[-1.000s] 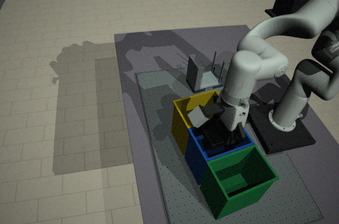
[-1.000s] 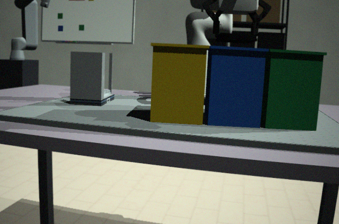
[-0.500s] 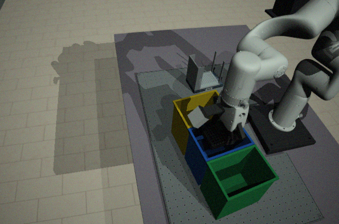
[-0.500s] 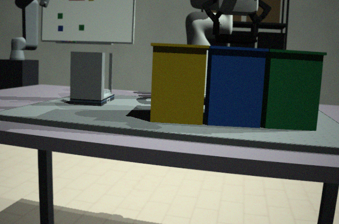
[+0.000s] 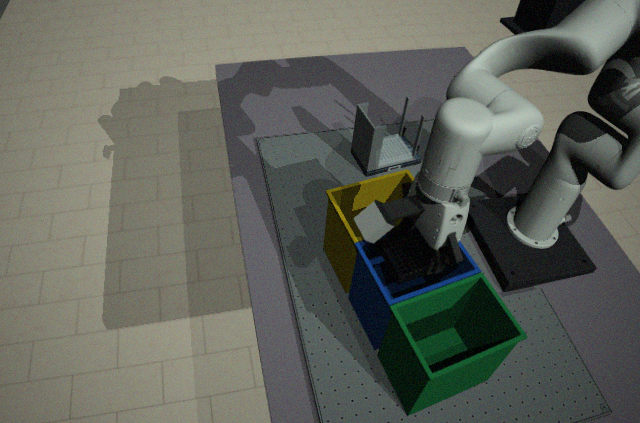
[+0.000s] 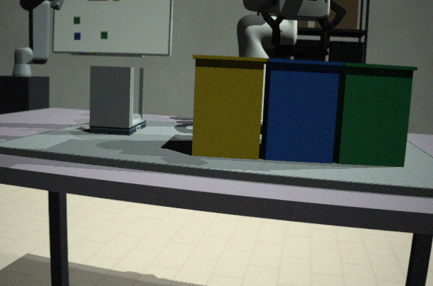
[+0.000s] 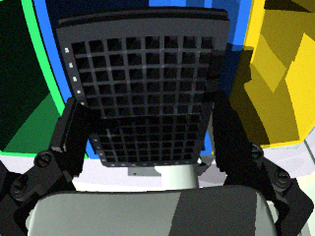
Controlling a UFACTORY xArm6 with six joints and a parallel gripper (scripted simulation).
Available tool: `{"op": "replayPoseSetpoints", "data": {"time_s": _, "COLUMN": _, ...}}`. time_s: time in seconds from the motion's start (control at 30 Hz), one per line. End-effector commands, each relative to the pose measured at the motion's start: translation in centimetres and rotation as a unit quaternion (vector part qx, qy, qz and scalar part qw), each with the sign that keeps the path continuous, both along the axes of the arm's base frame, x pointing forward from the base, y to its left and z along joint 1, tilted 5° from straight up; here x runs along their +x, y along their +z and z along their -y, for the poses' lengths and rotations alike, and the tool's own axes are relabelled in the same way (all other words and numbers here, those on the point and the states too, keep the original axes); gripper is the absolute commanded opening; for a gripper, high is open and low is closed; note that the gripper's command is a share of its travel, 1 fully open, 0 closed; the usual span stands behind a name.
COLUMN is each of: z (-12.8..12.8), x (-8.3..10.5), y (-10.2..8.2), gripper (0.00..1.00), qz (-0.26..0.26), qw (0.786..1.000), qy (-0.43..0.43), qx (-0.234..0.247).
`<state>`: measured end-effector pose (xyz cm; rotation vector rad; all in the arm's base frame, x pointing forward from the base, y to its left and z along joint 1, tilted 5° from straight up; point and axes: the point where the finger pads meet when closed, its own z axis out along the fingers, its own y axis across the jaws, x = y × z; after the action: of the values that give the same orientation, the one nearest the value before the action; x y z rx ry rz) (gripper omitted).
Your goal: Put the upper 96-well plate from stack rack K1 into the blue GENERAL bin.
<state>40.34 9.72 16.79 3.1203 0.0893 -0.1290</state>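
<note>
My gripper (image 7: pixel 147 109) is shut on a dark 96-well plate (image 7: pixel 141 88) and holds it over the mouth of the blue bin (image 5: pixel 414 280). In the top view the plate (image 5: pixel 408 255) hangs partly inside the bin's rim. In the exterior view the gripper (image 6: pixel 300 36) is just above the blue bin (image 6: pixel 300 111), and the plate is hidden behind the bin wall. The blue bin stands upright between the yellow bin (image 5: pixel 357 212) and the green bin (image 5: pixel 449 340). The rack K1 (image 5: pixel 385 141) stands farther back with one white plate (image 5: pixel 395 152) on it.
The yellow bin (image 6: pixel 227 108) and green bin (image 6: pixel 374 115) touch the blue bin's sides. The rack (image 6: pixel 114 99) stands at the left of the table in the exterior view. The arm's base (image 5: pixel 535 227) stands on a dark plate to the right of the bins.
</note>
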Motion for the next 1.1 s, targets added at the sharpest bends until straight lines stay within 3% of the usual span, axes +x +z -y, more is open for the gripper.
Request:
{"op": "replayPoseSetpoints", "data": {"time_s": 0.0, "z": -0.03, "x": 0.12, "y": 0.12, "gripper": 0.00, "qz": 0.002, "qw": 1.000, "qy": 0.000, "qx": 0.001}}
{"op": "replayPoseSetpoints", "data": {"time_s": 0.17, "z": -0.03, "x": 0.12, "y": 0.05, "gripper": 0.00, "qz": 0.002, "qw": 1.000, "qy": 0.000, "qx": 0.001}}
{"op": "replayPoseSetpoints", "data": {"time_s": 0.2, "z": -0.03, "x": 0.11, "y": -0.02, "gripper": 1.00, "qz": 0.002, "qw": 1.000, "qy": 0.000, "qx": 0.001}}
{"op": "replayPoseSetpoints", "data": {"time_s": 1.07, "z": -0.03, "x": 0.11, "y": -0.01, "gripper": 1.00, "qz": 0.002, "qw": 1.000, "qy": 0.000, "qx": 0.001}}
